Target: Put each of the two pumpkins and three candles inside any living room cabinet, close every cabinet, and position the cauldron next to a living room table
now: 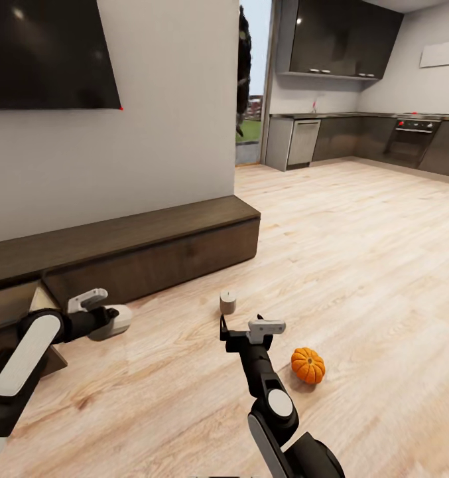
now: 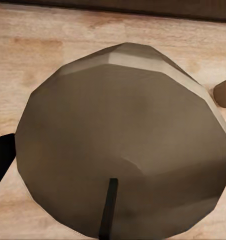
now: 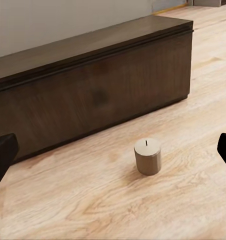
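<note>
A cream candle stands upright on the plank floor in front of the long dark cabinet. My right gripper hovers open just short of this candle, its dark fingertips spread wide to either side. One orange pumpkin lies on the floor just right of my right arm. My left gripper is low beside the cabinet's left part and appears shut on another candle, which looms very close in the left wrist view with its dark wick showing.
A pale wood panel of an opened cabinet part sticks out by my left arm. A dark TV hangs on the wall above. Beyond a doorway, kitchen cupboards and an oven line the back right.
</note>
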You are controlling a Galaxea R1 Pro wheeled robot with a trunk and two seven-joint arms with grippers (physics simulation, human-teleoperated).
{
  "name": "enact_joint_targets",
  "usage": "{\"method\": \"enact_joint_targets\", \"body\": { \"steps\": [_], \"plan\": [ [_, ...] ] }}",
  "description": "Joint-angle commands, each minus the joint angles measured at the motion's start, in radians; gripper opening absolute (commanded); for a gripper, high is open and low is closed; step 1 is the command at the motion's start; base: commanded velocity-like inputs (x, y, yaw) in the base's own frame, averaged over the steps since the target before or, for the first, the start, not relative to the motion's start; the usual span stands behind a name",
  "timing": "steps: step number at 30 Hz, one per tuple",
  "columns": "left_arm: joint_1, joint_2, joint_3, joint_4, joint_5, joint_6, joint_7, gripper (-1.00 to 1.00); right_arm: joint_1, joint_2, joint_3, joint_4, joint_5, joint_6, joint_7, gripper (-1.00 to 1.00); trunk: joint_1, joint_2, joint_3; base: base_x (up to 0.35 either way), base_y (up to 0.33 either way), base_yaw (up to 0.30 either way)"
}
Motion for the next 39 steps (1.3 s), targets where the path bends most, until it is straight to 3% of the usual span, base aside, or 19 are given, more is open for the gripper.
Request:
{"method": "enact_joint_targets", "body": {
  "steps": [1, 6, 11, 13, 15, 19, 21, 22, 23, 24, 27, 28, 30, 31, 32, 33, 34, 36, 39],
  "plan": [
    [0.003, -0.008, -0.003, -0.001, 0.006, -0.015, 0.012, -1.0, -0.001, 0.0, 0.001, -0.001, -0.005, 0.005, -0.007, 1.0, 0.0, 0.0, -0.001, 0.0, 0.0, 0.0],
    [0.041, -0.057, -0.006, -0.01, -0.003, -0.129, 0.012, -1.0, -0.001, 0.003, 0.002, 0.007, -0.002, 0.007, -0.01, 1.0, 0.0, 0.0, -0.001, 0.0, 0.0, 0.0],
    [0.103, -0.073, -0.03, -0.046, -0.083, -0.26, 0.007, -1.0, -0.001, 0.012, 0.001, 0.057, 0.001, 0.015, -0.012, 1.0, 0.0, 0.0, -0.001, 0.0, 0.0, 0.0],
    [0.138, -0.076, -0.059, -0.078, -0.12, -0.321, 0.004, -1.0, -0.006, 0.029, 0.0, 0.097, 0.003, 0.02, -0.013, 1.0, 0.0, 0.0, -0.001, 0.0, 0.0, 0.0],
    [0.164, -0.076, -0.092, -0.098, -0.134, -0.383, 0.003, -1.0, -0.022, 0.04, 0.0, 0.142, 0.005, 0.027, -0.013, 1.0, 0.0, 0.0, -0.001, 0.0, 0.0, 0.0],
    [0.192, -0.074, -0.213, -0.115, -0.147, -0.526, 0.002, -1.0, -0.141, 0.04, -0.001, 0.298, 0.003, 0.046, -0.014, 1.0, 0.0, 0.0, -0.001, 0.0, 0.0, 0.0],
    [0.198, -0.069, -0.302, -0.119, -0.167, -0.609, 0.004, -1.0, -0.258, 0.04, -0.011, 0.439, -0.003, 0.051, -0.015, 1.0, 0.0, 0.0, -0.001, 0.0, 0.0, 0.0],
    [0.199, -0.068, -0.317, -0.12, -0.176, -0.628, 0.004, -1.0, -0.287, 0.04, -0.017, 0.477, -0.005, 0.051, -0.015, 1.0, 0.0, 0.0, -0.001, 0.0, 0.0, 0.0],
    [0.2, -0.064, -0.346, -0.121, -0.205, -0.679, 0.006, -1.0, -0.372, 0.04, -0.043, 0.589, -0.018, 0.05, -0.015, 1.0, 0.0, 0.0, -0.001, 0.0, 0.0, 0.0],
    [0.201, -0.051, -0.364, -0.121, -0.238, -0.723, 0.008, -1.0, -0.495, 0.04, -0.099, 0.748, -0.054, 0.044, -0.011, 1.0, 0.0, 0.0, -0.001, 0.0, 0.0, 0.0],
    [0.202, -0.019, -0.371, -0.122, -0.247, -0.739, 0.008, -1.0, -0.576, 0.04, -0.135, 0.867, -0.082, 0.032, -0.009, 1.0, 0.0, 0.0, -0.001, 0.0, 0.0, 0.0],
    [0.202, -0.005, -0.374, -0.122, -0.248, -0.744, 0.007, -1.0, -0.619, 0.04, -0.153, 0.955, -0.092, -0.016, -0.008, 1.0, 0.0, 0.0, -0.001, 0.0, 0.0, 0.0],
    [0.203, 0.001, -0.375, -0.122, -0.248, -0.747, 0.005, -1.0, -0.639, 0.04, -0.164, 1.011, -0.098, -0.058, -0.008, 1.0, 0.0, 0.0, -0.001, 0.0, 0.0, 0.0],
    [0.203, 0.01, -0.376, -0.122, -0.241, -0.747, -0.098, -1.0, -0.65, 0.04, -0.175, 1.083, -0.134, -0.081, -0.008, 1.0, 0.0, 0.0, -0.001, 0.0, 0.0, 0.0],
    [0.204, 0.04, -0.376, -0.122, -0.209, -0.744, -0.243, -1.0, -0.652, 0.04, -0.176, 1.104, -0.144, -0.083, -0.008, 1.0, 0.0, 0.0, -0.001, 0.0, 0.0, 0.0],
    [0.207, 0.128, -0.378, -0.122, -0.072, -0.731, -0.471, -1.0, -0.652, 0.04, -0.175, 1.112, -0.15, -0.084, -0.008, 1.0, 0.0, 0.0, -0.001, 0.0, 0.0, 0.0],
    [0.209, 0.189, -0.38, -0.122, 0.032, -0.703, -0.589, -1.0, -0.653, 0.04, -0.172, 1.113, -0.151, -0.084, -0.009, 1.0, 0.0, 0.0, -0.001, 0.0, 0.0, 0.0],
    [0.209, 0.262, -0.381, -0.122, 0.144, -0.652, -0.696, -1.0, -0.653, 0.04, -0.167, 1.114, -0.151, -0.085, -0.007, 1.0, 0.0, 0.0, -0.001, 0.0, 0.0, 0.0],
    [0.21, 0.291, -0.382, -0.122, 0.184, -0.632, -0.736, -1.0, -0.653, 0.04, -0.165, 1.115, -0.15, -0.085, -0.007, 1.0, 0.0, 0.0, -0.001, 0.0, 0.0, 0.0]
  ]
}}
